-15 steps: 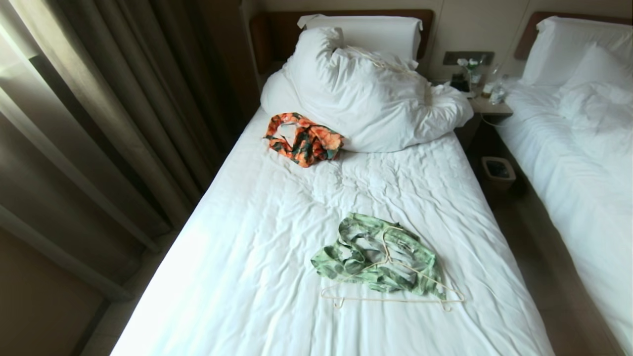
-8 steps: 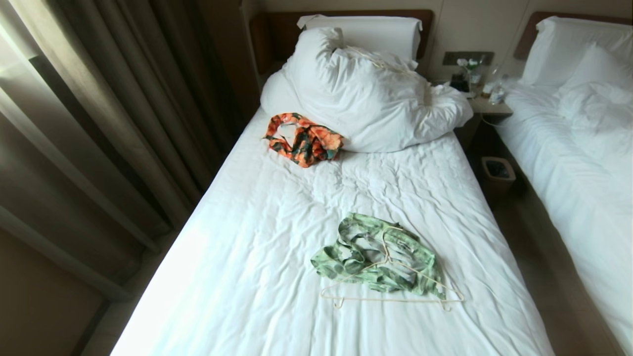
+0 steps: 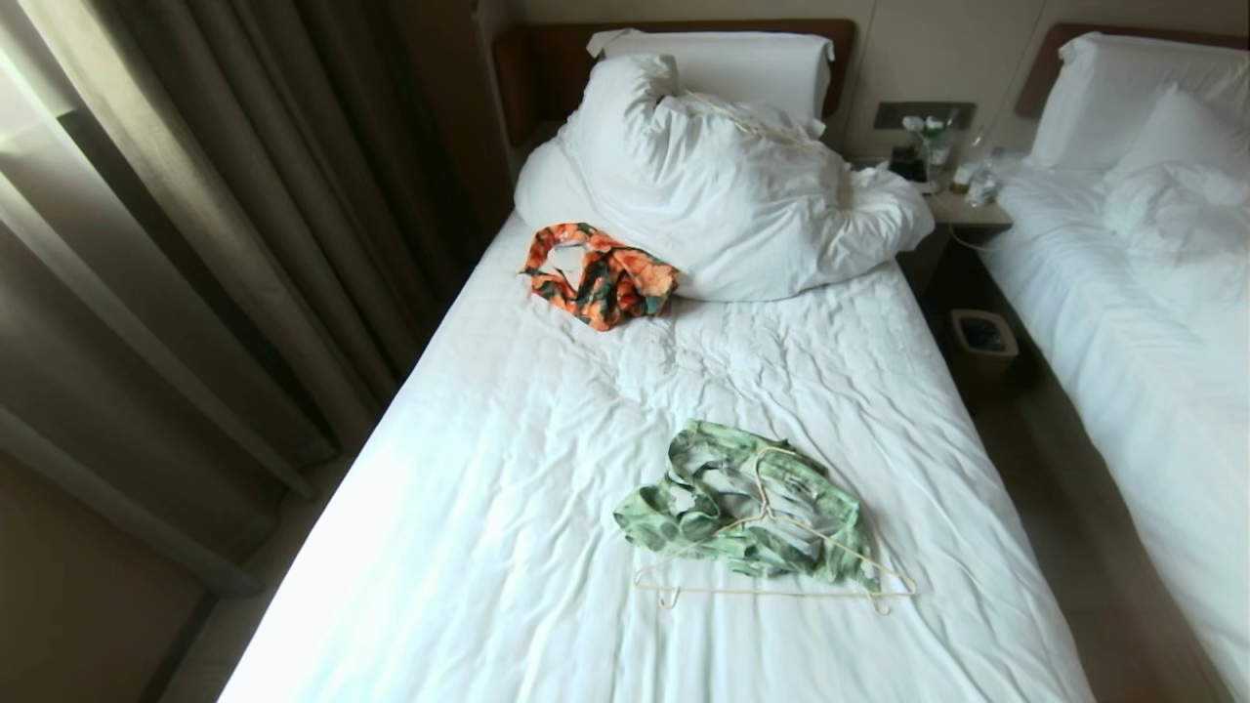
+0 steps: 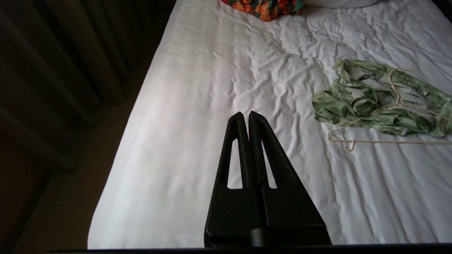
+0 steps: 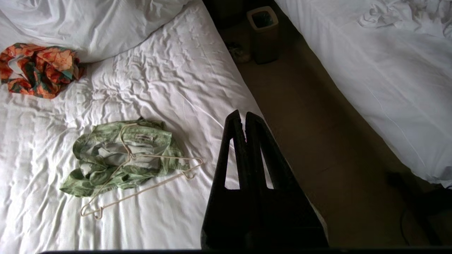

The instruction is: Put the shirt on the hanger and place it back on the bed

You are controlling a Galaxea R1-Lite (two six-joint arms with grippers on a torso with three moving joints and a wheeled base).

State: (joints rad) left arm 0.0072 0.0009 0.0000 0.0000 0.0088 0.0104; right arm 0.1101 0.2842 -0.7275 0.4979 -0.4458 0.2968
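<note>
Lying crumpled at lower centre of the bed (image 3: pixel 469 547) under the hanger (image 3: pixel 771 589), the shirt (image 3: pixel 747 513) awaits pickup, while left gripper (image 4: pixel 245 114) and right gripper (image 5: pixel 242 115) hover closed, empty.

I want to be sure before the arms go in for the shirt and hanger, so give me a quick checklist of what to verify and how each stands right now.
1. Shirt on the bed, within view: ok.
2. Hanger free to lift: ok; it lies on top of the crumpled shirt.
3. Shirt spread for threading: not ok; it is bunched up.
4. Left gripper ready to grasp: not ok; shut, empty, above the sheet.
5. Right gripper ready to grasp: not ok; shut, empty, above the bed edge.
6. Orange garment clear of the work: ok; it lies apart by the duvet.
</note>
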